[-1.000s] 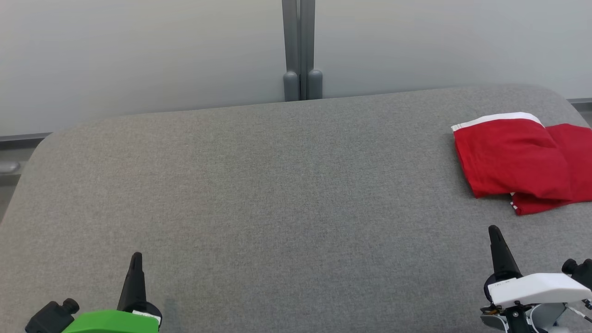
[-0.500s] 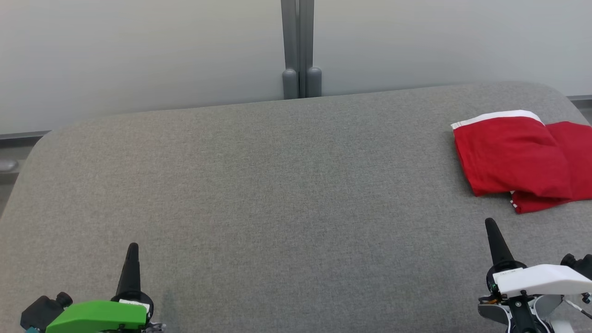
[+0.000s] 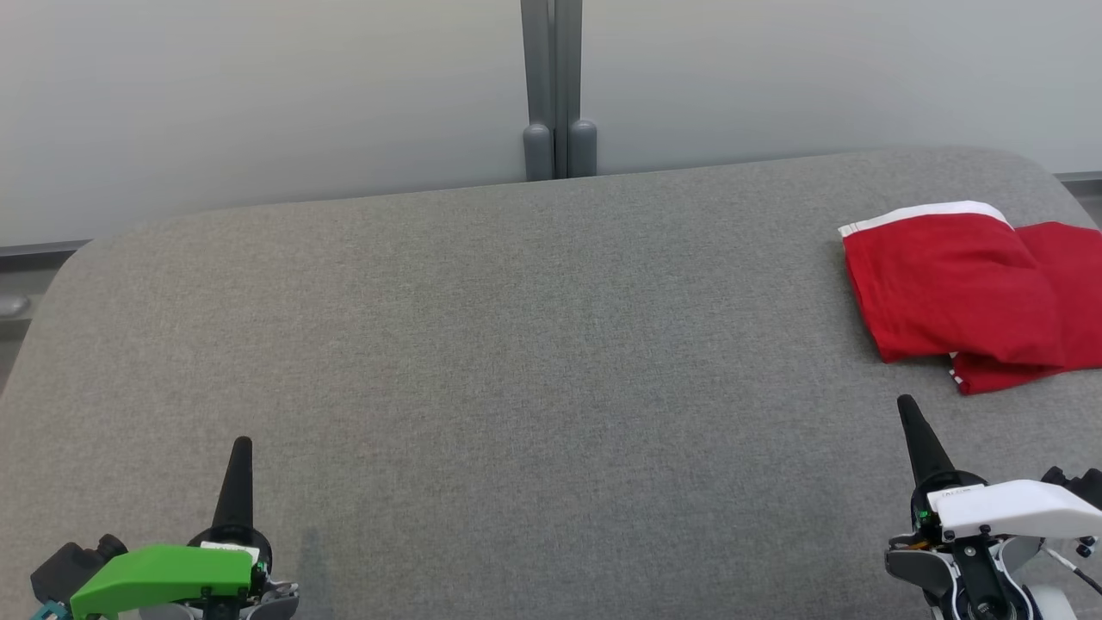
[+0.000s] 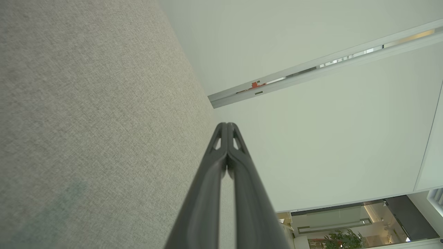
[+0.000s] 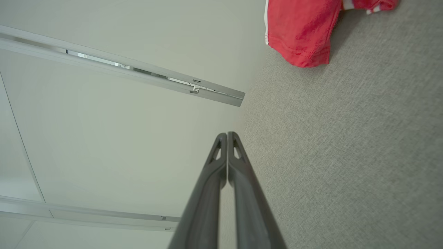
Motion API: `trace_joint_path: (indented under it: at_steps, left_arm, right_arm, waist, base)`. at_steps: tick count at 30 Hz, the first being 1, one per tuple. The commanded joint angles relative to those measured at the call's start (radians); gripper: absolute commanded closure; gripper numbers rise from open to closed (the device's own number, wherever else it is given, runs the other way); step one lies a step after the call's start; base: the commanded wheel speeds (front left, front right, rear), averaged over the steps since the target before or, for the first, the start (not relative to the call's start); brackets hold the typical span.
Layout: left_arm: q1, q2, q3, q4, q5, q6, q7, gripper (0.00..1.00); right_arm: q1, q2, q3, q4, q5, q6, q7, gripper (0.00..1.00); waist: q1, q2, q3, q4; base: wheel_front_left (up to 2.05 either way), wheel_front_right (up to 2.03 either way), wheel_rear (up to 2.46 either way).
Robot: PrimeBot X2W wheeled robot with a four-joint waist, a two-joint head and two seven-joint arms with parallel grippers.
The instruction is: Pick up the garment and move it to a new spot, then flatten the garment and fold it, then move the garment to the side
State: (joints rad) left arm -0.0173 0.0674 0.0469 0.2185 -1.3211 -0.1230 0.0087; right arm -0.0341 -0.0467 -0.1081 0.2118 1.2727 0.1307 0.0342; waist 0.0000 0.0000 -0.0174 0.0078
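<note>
Now, folded red garment [image 3: 956, 284] at the grey fabric surface's [image 3: 516, 344] right edge; left gripper [image 3: 242, 443] and right gripper [image 3: 904, 403] near front corners, pinched closed, empty.

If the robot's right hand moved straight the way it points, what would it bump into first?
Probably the pale wall; the right hand seems to pass just beside the red garment.

Red garment [image 3: 956, 288] with white trim on grey woven table [image 3: 516, 344]
</note>
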Motion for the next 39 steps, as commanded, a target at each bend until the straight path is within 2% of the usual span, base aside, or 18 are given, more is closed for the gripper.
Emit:
trace_joint_path:
  at_steps: [1, 39]
  left_arm:
    - [-0.029, 0.006, 0.006, -0.002, -0.027, -0.004, 0.007, 1.00]
    - [-0.096, 0.001, 0.045, 0.027, -0.301, -0.010, 0.087, 1.00]
  right_arm:
    - [-0.022, -0.005, -0.002, -0.002, 0.026, 0.000, 0.006, 1.00]
    - [-0.079, -0.005, -0.007, 0.034, 0.330, 0.000, 0.081, 1.00]
  waist:
    - [0.0000, 0.0000, 0.001, 0.000]
    - [0.0000, 0.0000, 0.019, -0.007]
  base:
    - [0.00, 0.00, 0.00]
    - [0.00, 0.00, 0.00]
